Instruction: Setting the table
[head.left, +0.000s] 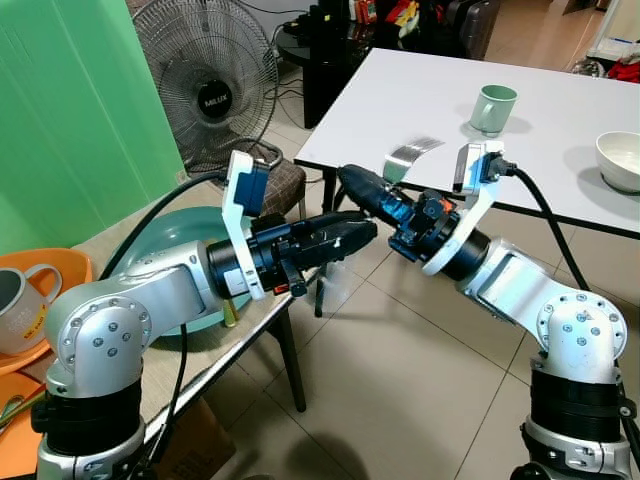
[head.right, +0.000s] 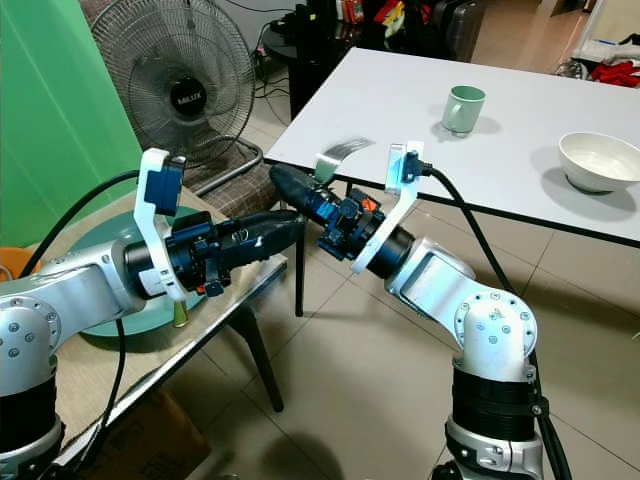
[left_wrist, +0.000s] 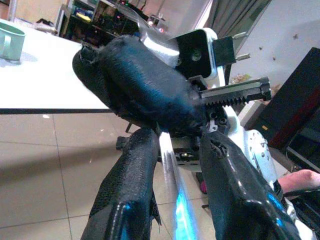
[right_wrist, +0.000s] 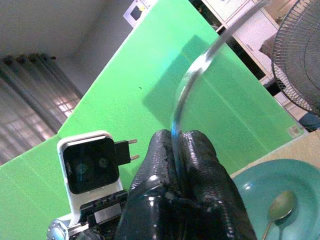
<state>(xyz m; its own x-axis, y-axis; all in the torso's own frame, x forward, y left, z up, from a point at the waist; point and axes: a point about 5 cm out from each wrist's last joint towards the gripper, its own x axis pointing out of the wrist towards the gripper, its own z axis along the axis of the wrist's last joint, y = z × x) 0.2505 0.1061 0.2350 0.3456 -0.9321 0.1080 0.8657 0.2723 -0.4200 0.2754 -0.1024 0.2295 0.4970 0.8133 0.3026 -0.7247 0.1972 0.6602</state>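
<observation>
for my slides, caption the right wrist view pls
Right gripper pinching a fork by its handle, off to the side of a teal plate holding a spoon.

White worktop (head.left: 420, 95): green mug (head.left: 493, 108), white bowl (head.left: 620, 160). Near wooden worktop (head.right: 210, 325): teal plate (right_wrist: 260, 192) holding a spoon (right_wrist: 277, 207); orange tray (head.left: 70, 275) with grey mug (head.left: 22, 305). Tiled floor (head.left: 400, 370): standing fan (head.left: 208, 85).
</observation>
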